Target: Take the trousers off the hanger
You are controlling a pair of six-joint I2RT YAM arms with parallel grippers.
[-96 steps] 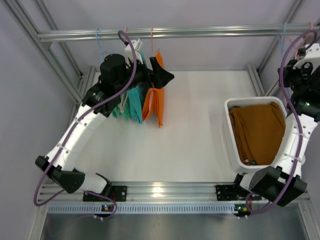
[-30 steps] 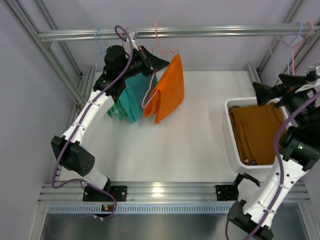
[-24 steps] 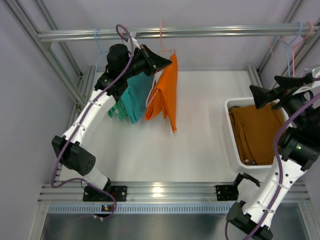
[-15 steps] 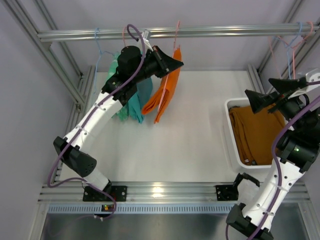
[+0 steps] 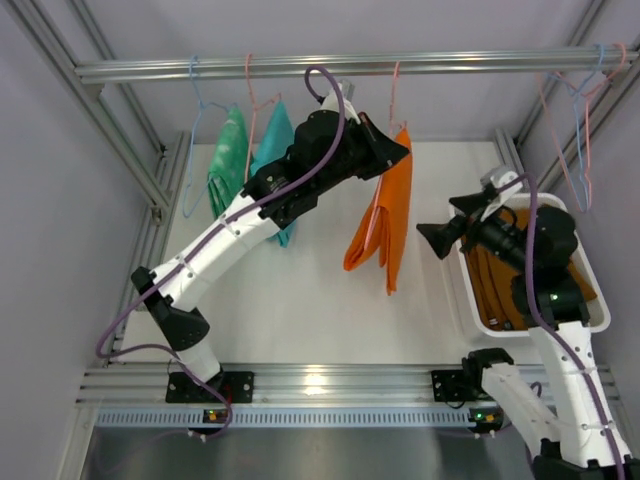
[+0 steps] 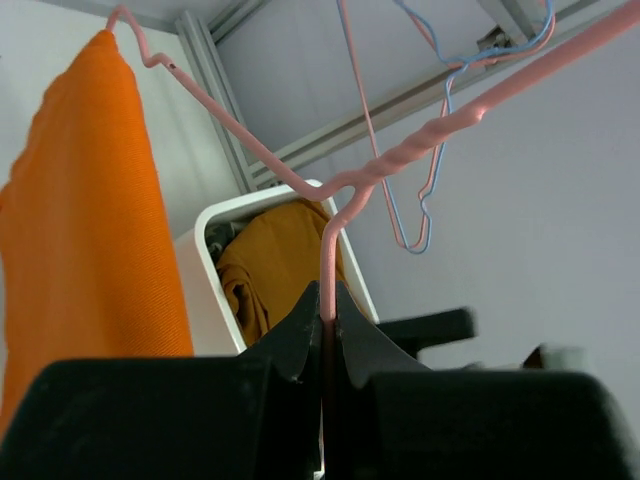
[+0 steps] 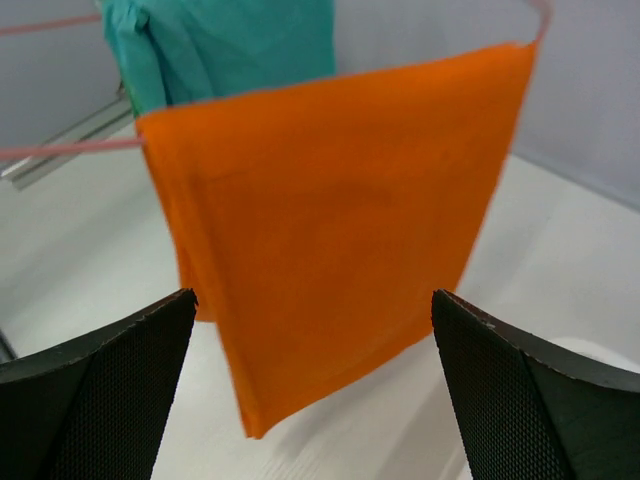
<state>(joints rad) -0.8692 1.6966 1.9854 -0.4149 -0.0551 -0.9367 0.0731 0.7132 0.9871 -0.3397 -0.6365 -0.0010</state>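
Note:
The orange trousers (image 5: 380, 225) hang folded over a pink hanger (image 5: 394, 95) whose hook reaches up to the top rail. My left gripper (image 5: 400, 148) is shut on the hanger's near shoulder, just under the neck. In the left wrist view the orange trousers (image 6: 90, 220) hang at the left. My right gripper (image 5: 440, 225) is open, level with the trousers and just right of them, apart from the cloth. In the right wrist view the orange trousers (image 7: 330, 220) fill the space ahead between its fingertips (image 7: 110, 370). Teal trousers (image 5: 275, 150) and green trousers (image 5: 228, 155) hang on the rail at left.
A white bin (image 5: 455, 290) at the right holds brown trousers (image 5: 500, 290), right under my right arm. Empty pink and blue hangers (image 5: 580, 120) hang at the far right. The metal rail (image 5: 200, 70) crosses the back, and frame posts stand on both sides.
My left arm has carried the hanger with the orange trousers rightward to mid-table. My right arm has swung left and down from above the bin, still moving, open beside the trousers.

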